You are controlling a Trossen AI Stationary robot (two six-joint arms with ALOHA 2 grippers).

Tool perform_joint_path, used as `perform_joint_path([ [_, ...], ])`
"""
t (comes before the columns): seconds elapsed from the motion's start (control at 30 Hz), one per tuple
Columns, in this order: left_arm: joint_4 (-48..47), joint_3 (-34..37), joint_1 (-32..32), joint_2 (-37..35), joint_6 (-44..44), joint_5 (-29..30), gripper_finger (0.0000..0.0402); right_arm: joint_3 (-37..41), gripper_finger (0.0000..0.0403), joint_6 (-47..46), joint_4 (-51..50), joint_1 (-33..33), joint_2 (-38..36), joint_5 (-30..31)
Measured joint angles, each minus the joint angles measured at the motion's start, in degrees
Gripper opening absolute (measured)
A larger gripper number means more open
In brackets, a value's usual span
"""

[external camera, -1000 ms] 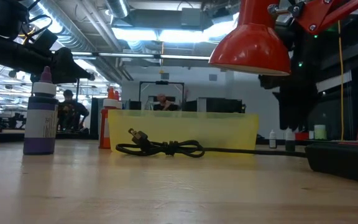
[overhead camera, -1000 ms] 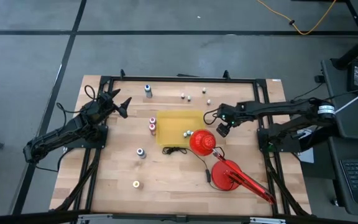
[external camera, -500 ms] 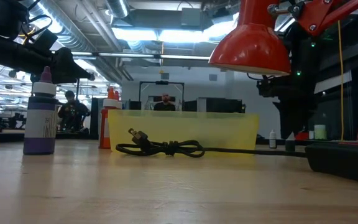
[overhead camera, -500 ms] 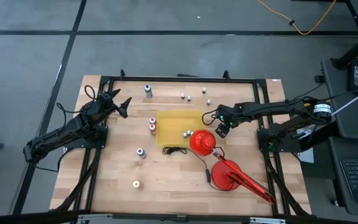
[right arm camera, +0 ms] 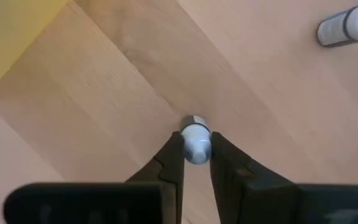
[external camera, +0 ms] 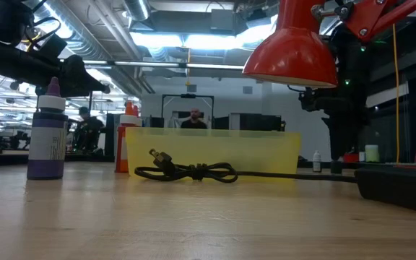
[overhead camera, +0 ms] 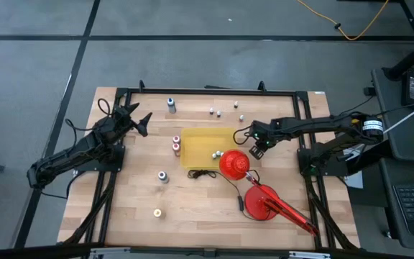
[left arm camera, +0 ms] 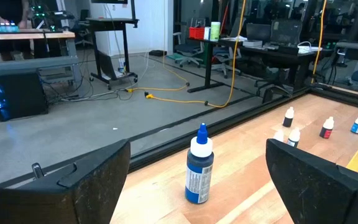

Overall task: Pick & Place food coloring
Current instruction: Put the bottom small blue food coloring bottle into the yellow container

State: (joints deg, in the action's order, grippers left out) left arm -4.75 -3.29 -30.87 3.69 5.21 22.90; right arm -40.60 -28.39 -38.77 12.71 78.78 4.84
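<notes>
Beside the yellow tray (overhead camera: 205,147), right gripper (right arm camera: 196,155) pinches a small white-capped bottle (right arm camera: 196,142) over bare wood, so the grasp step looks done and a lift toward the tray seems next; left gripper (overhead camera: 139,119) waits spread, far side.

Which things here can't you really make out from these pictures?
- Bottle in the right claw: right wrist view shows only its cap and a bit of the body.
- Tray contents: low view, wall hides them.
- Bottle labels: high view, too small.
</notes>
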Motion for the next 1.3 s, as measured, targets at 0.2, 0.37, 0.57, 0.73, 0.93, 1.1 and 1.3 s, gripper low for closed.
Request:
perform_joint_path([
  [0.2,0.0,0.0,0.0,0.0,0.0,0.0,0.0365,-6.1,0.0056,3.4,-6.5,1.3,0.0,1.0],
  [0.37,0.0,0.0,0.0,0.0,0.0,0.0,0.0363,-13.8,0.0056,6.9,-13.2,3.6,0.2,4.5],
  [0.57,0.0,0.0,0.0,0.0,0.0,0.0,0.0365,-25.4,0.0056,10.5,-18.7,6.8,5.5,5.3],
  [0.73,0.0,0.0,0.0,0.0,0.0,0.0,0.0363,-37.7,0.0056,11.0,-23.3,7.6,14.4,6.1],
  [0.93,0.0,0.0,0.0,0.0,0.0,0.0,0.0365,-52.2,0.0056,10.6,-26.1,6.9,25.3,5.4],
  [1.1,0.0,0.0,0.0,0.0,0.0,0.0,0.0363,-63.5,0.0056,9.9,-29.6,4.9,33.1,4.3],
  [1.3,0.0,0.0,0.0,0.0,0.0,0.0,0.0365,-73.4,0.0056,7.6,-31.3,1.6,40.3,2.6],
])
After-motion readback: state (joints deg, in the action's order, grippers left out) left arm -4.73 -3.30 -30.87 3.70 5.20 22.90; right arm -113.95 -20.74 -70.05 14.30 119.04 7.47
